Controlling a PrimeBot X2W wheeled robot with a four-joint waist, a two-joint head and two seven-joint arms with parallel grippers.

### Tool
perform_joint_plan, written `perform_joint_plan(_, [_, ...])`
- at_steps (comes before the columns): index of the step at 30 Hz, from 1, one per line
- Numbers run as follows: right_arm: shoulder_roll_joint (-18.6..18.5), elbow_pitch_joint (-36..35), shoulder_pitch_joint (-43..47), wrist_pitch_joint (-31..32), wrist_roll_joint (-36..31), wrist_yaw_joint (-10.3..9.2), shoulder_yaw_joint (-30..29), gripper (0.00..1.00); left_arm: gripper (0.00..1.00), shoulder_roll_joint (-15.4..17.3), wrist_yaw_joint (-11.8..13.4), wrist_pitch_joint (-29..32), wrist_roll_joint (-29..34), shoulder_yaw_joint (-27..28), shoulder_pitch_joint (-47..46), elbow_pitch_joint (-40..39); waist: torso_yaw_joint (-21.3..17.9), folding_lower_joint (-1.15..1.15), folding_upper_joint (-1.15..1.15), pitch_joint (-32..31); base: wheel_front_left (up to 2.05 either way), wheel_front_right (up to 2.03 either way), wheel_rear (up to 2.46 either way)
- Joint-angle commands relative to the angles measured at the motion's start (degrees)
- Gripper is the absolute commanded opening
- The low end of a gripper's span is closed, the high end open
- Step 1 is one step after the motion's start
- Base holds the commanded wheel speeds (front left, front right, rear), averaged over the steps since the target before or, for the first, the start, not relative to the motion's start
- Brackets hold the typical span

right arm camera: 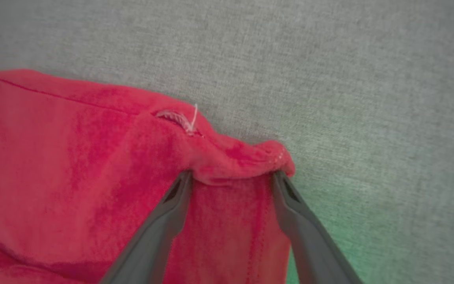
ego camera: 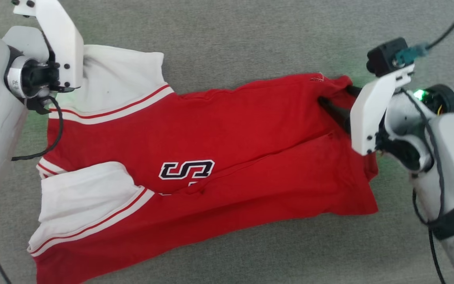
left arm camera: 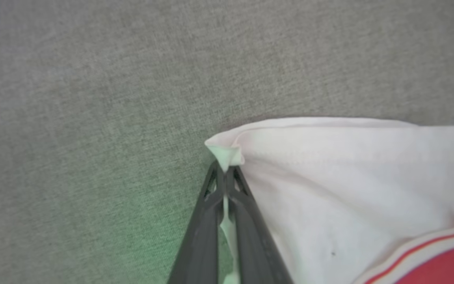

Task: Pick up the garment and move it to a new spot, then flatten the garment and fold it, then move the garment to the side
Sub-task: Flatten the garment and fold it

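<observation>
The garment lies spread on the grey cloth surface, bright red with white bands edged by thin red stripes at the left and a dark "S" emblem near the middle. In the left wrist view my left gripper is shut on the corner of the garment's white band, a pinch of white fabric sticking out past the tips. My right gripper stands open at the garment's red far-right corner, which bunches at both fingertips, with red fabric between the fingers. In the head view the right fingers slip under that corner.
Grey woven cloth covers the whole work surface around the garment. Black cables trail from the right arm at the upper right and down its forearm.
</observation>
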Motion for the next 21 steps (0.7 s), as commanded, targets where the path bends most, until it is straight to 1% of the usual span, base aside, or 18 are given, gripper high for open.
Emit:
perform_joint_plan(1, [0.21,3.32,-0.53,3.37,1.59,0.00,1.70,1.00,0.00,-0.35,-0.37,-0.03,0.33,-0.64,0.63,1.41,0.84,0.00,0.00,0.27,0.00,0.00,0.00])
perform_joint_plan(2, [0.02,4.55,-1.30,4.95,1.84,0.00,2.29,1.00,0.00,-0.67,-0.44,-0.34,0.30,-0.70,0.55,1.70,1.13,0.00,0.00,0.31,0.00,0.00,0.00])
perform_joint_plan(3, [-0.20,5.46,-1.91,6.68,2.23,0.00,3.38,0.83,0.00,-0.93,-0.66,-0.64,0.26,-0.72,0.47,1.97,1.41,0.00,0.00,0.34,0.00,0.00,0.00])
perform_joint_plan(4, [-0.19,6.24,-2.27,8.10,3.07,0.00,3.93,0.31,0.00,-1.06,-0.85,-1.02,0.20,-0.71,0.44,2.27,1.63,0.00,0.00,0.33,0.00,0.00,0.00])
perform_joint_plan(5, [-0.40,6.89,-2.70,9.35,3.65,0.00,4.18,0.00,0.00,-1.36,-0.96,-1.44,0.06,-0.63,0.28,2.50,1.95,0.00,0.00,0.31,0.00,0.00,0.00])
perform_joint_plan(7, [-1.30,7.08,-3.73,10.43,3.86,0.00,4.64,0.00,0.00,-1.75,-1.34,-2.31,0.15,-0.59,-0.15,2.72,2.66,0.00,0.00,0.21,0.00,0.00,0.00])
perform_joint_plan(11, [-3.15,4.85,-4.30,9.58,4.77,0.00,4.41,0.00,0.00,-2.37,-1.86,-3.55,-0.67,0.22,-1.34,2.37,3.87,0.00,0.00,-0.36,0.00,0.00,0.00])
perform_joint_plan(15, [-5.76,1.47,-2.56,8.32,5.52,0.00,3.15,0.00,0.00,-1.76,-2.34,-3.36,-1.23,0.60,-1.86,0.82,4.99,0.00,0.00,-1.56,0.00,0.00,0.00])
perform_joint_plan(18, [-7.70,-1.56,-0.46,7.01,5.51,0.00,1.54,0.00,0.00,-1.20,-2.08,-2.47,-1.52,0.43,-1.01,-1.60,5.86,0.00,0.00,-2.62,0.00,0.00,0.00])
perform_joint_plan(21, [-9.16,-5.42,2.42,5.77,4.76,0.00,-0.18,0.00,0.00,-0.31,-0.97,-1.22,-2.23,0.62,0.74,-5.16,6.66,0.00,0.00,-3.60,0.00,0.00,0.00])
